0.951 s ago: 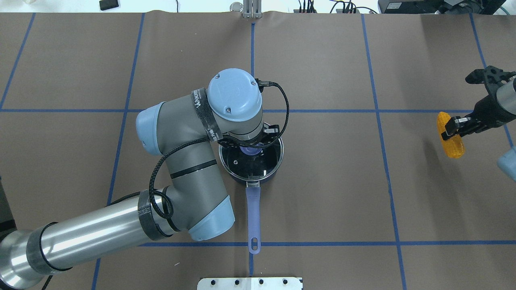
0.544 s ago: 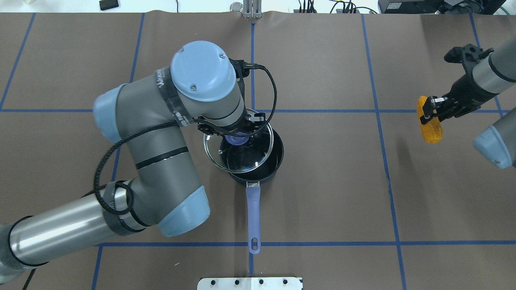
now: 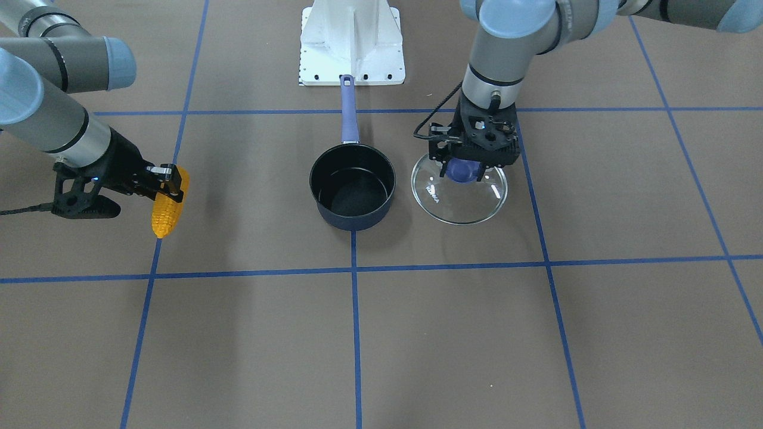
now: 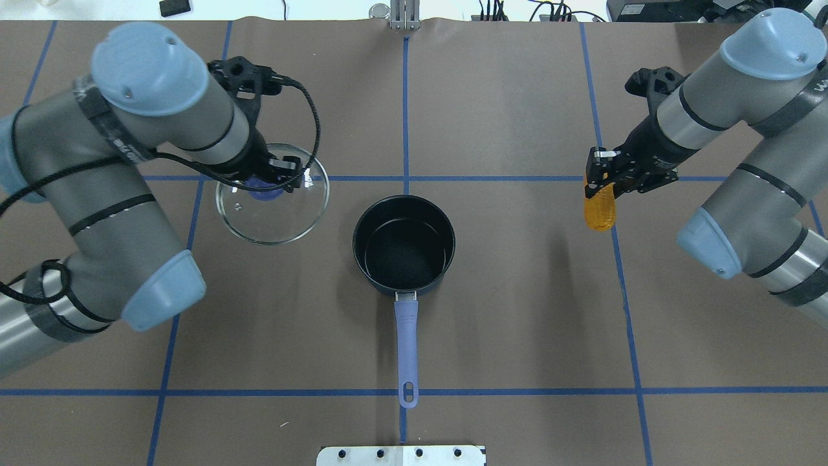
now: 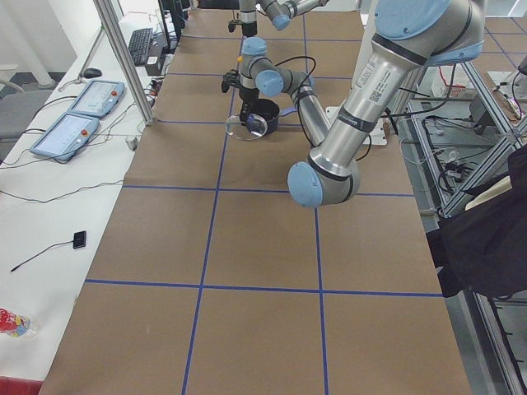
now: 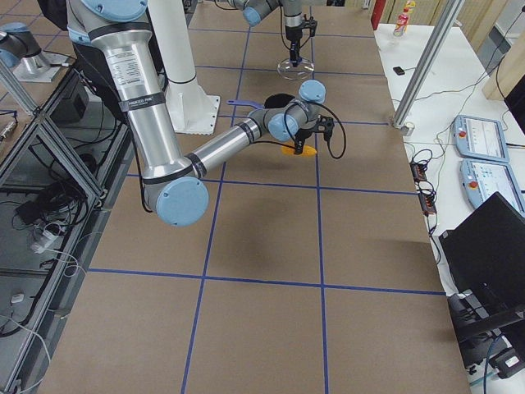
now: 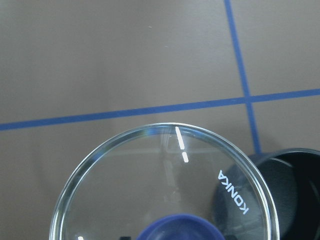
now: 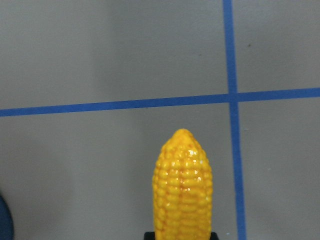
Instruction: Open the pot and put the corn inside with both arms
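The dark navy pot stands open and empty at the table's middle, its lavender handle pointing toward the robot; it also shows in the front view. My left gripper is shut on the blue knob of the clear glass lid and holds it left of the pot, clear of the rim; the lid also shows in the front view. My right gripper is shut on the upper end of the yellow corn. The cob hangs above the table, well right of the pot, and shows in the lower middle of the right wrist view.
A white mounting plate sits at the near edge behind the pot handle. Blue tape lines grid the brown table cover. Cables and devices lie beyond the far edge. The left wrist view shows the lid with the pot rim beside it.
My left gripper has lifted the lid off the pot and carried it left. My right gripper has carried the corn left, nearer the pot.
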Robot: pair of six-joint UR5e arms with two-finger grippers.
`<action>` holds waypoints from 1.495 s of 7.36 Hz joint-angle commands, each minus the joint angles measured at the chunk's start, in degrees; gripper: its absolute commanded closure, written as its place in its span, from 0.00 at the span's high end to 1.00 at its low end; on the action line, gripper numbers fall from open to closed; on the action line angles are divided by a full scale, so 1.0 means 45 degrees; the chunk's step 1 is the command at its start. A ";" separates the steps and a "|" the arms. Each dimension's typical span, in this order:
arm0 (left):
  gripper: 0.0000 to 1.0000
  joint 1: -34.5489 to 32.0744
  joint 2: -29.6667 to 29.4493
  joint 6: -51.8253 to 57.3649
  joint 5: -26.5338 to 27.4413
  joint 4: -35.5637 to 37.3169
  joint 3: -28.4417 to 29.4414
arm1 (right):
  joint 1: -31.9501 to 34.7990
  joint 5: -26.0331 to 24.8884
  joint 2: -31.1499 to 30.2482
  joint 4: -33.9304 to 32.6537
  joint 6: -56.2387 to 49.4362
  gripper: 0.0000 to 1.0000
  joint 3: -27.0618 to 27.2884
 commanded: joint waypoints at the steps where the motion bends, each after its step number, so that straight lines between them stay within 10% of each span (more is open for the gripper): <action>1: 0.43 -0.1301 0.2181 0.1892 -0.1203 -0.1885 0.0048 | -0.0847 -0.0547 0.0748 -0.0754 0.1661 0.17 0.0716; 4: 0.43 -0.2281 0.4234 0.3910 -0.1286 -0.3733 0.0649 | -0.2351 -0.2538 0.2642 -0.3491 0.2946 0.17 0.1520; 7: 0.43 -0.2654 0.5740 0.4226 -0.2224 -0.7936 0.2720 | -0.3620 -0.3788 0.3698 -0.3592 0.4416 0.18 0.1385; 11: 0.43 -0.2733 0.7012 0.4383 -0.2732 -0.9761 0.3271 | -0.4386 -0.4496 0.4851 -0.3573 0.4675 0.17 0.0333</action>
